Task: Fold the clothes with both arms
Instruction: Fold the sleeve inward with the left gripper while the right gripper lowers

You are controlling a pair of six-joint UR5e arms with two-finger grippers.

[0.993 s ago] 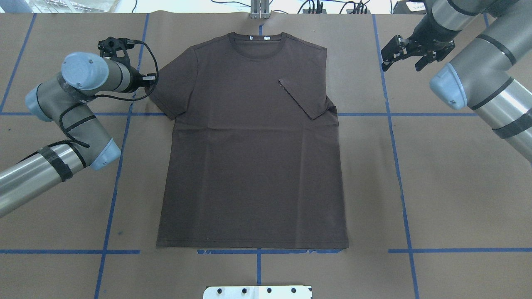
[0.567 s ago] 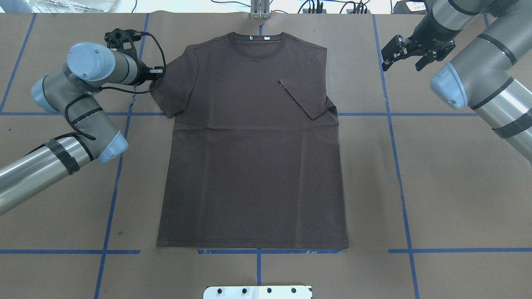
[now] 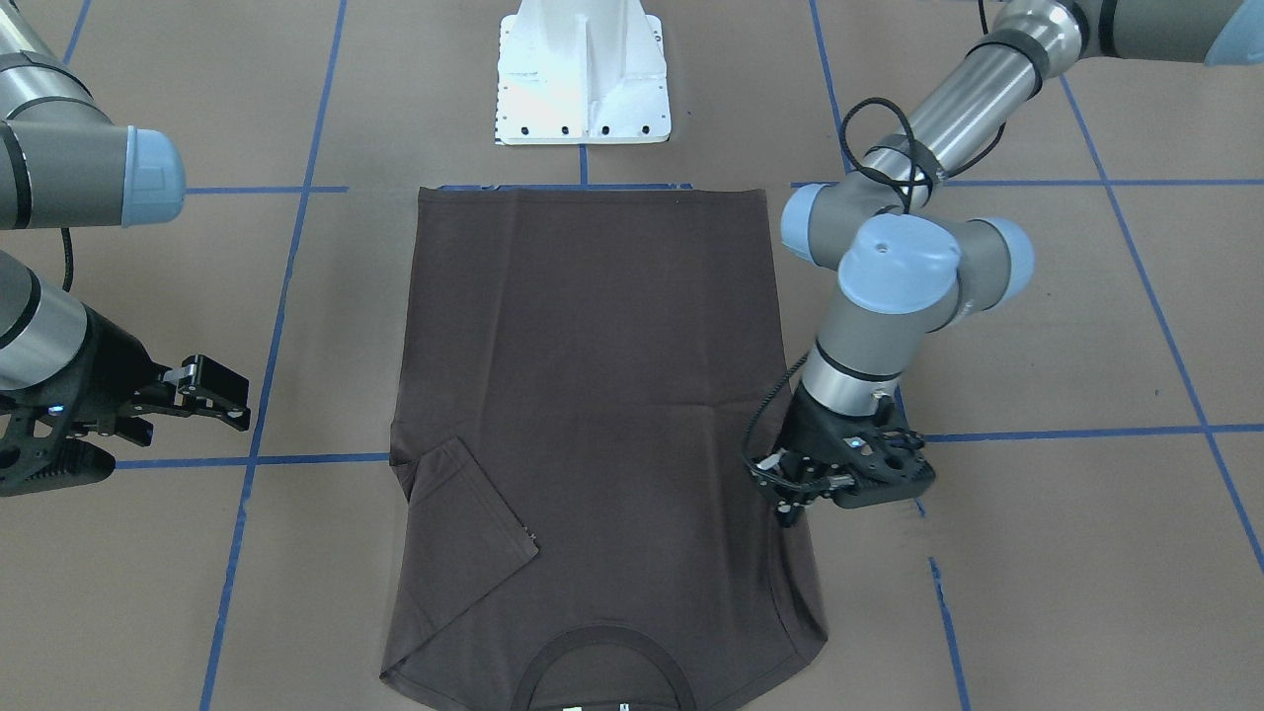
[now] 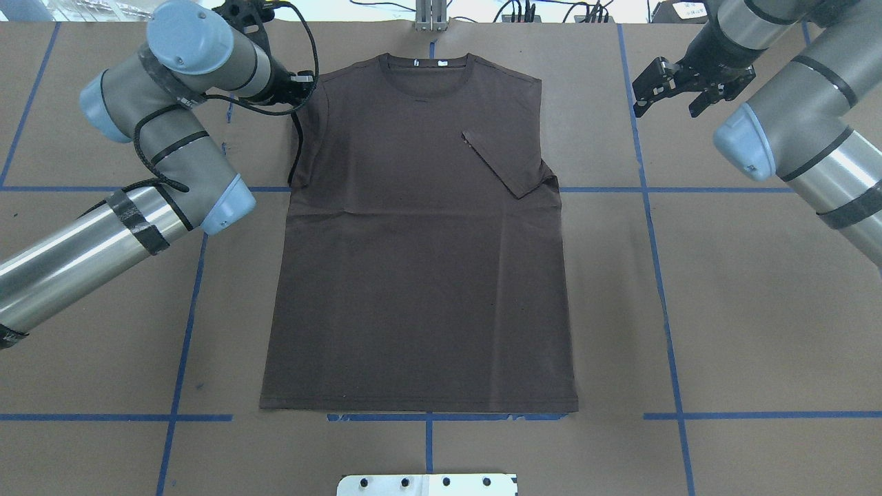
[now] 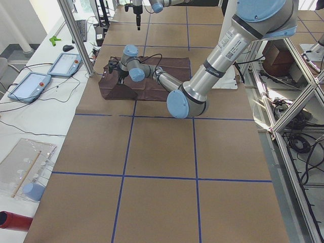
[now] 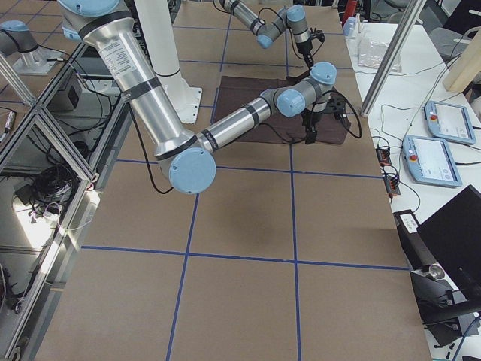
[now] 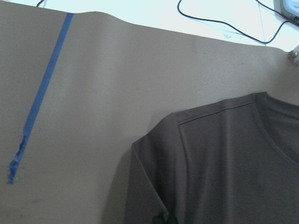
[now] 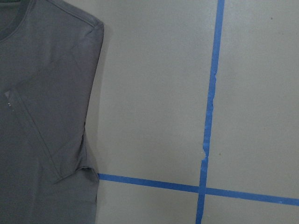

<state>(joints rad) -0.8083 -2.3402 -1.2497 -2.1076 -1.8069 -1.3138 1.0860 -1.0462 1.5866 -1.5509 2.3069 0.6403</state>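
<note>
Pinching the brown T-shirt (image 4: 413,275) sleeve (image 7: 149,186), your left gripper (image 3: 790,504) is risking a crooked fold if cloth slips; right gripper (image 4: 665,109) is hanging, jaws apart.

T-shirt (image 4: 420,275) flat, 1 sleeve (image 4: 503,162) folded in | left tool (image 4: 299,84) at shoulder | right tool (image 4: 667,105) spread, apart

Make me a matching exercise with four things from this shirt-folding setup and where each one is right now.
1. left tool
2. right tool
3. sleeve on the robot's right
4. white base

A. folded onto the T-shirt chest
B. beyond the hem
C. open, over bare table
D. at the T-shirt's left edge

Pairs: 1-D, 2-C, 3-A, 4-B.
</note>
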